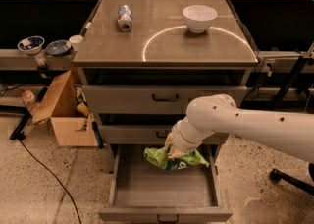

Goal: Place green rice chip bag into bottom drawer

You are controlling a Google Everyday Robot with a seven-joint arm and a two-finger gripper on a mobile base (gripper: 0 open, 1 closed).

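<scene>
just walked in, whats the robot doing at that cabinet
The robot's arm reaches down in front of the grey cabinet, with its gripper at the green rice chip bag above the back of the pulled-out bottom drawer. Whether the bag touches the drawer floor cannot be told. The two upper drawers are shut; a white bowl and a can sit on the cabinet top.

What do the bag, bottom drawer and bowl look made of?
The bag, at the gripper over the bottom drawer: crinkled shiny film, likely foil or plastic. The drawer: flat matte grey, likely painted metal. The bowl: smooth glossy white, ceramic or plastic.
</scene>
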